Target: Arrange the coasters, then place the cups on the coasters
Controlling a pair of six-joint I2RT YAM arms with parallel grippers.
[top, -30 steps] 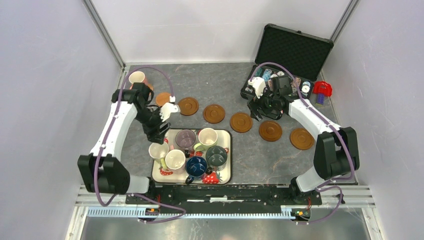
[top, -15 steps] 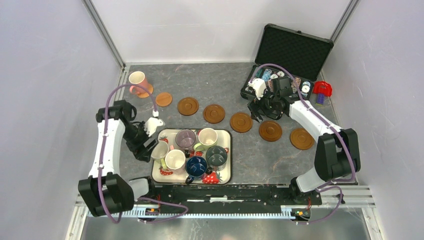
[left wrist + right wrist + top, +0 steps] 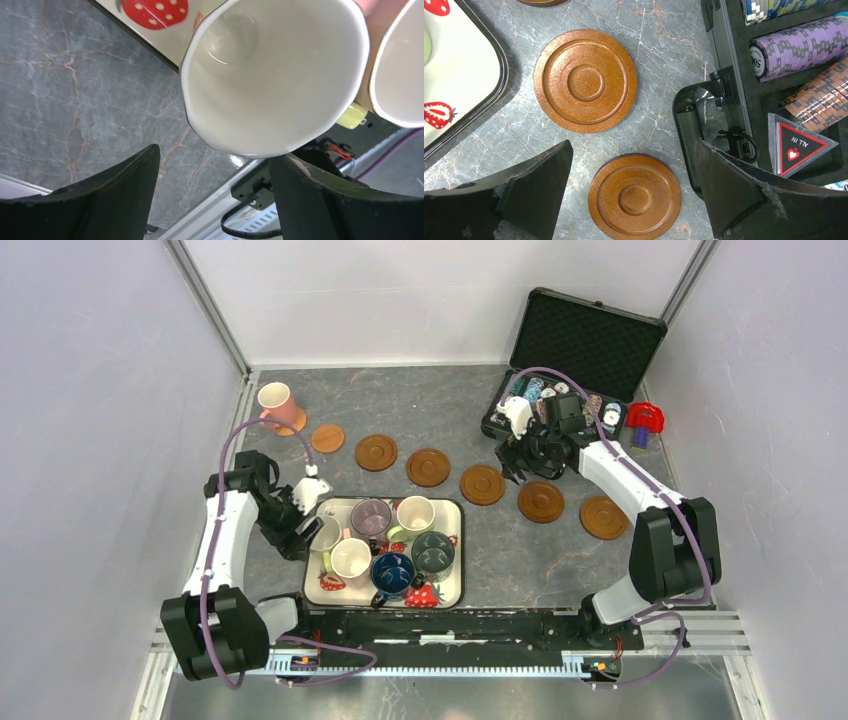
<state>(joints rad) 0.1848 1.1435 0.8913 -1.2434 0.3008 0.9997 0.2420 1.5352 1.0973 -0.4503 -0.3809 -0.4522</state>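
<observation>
My left gripper [image 3: 212,156], jaws apart, faces a cream ceramic cup [image 3: 270,75].
I'd straddle its wall squarely before closing; right gripper [image 3: 633,145] hangs open.

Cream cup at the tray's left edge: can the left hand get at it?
Probably yes: the left hand is open right by the cup, with nothing between them.

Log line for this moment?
left gripper: open at cream ceramic cup | right gripper: open above brown wooden coasters | pink ceramic cup: on orange-brown coaster
</observation>
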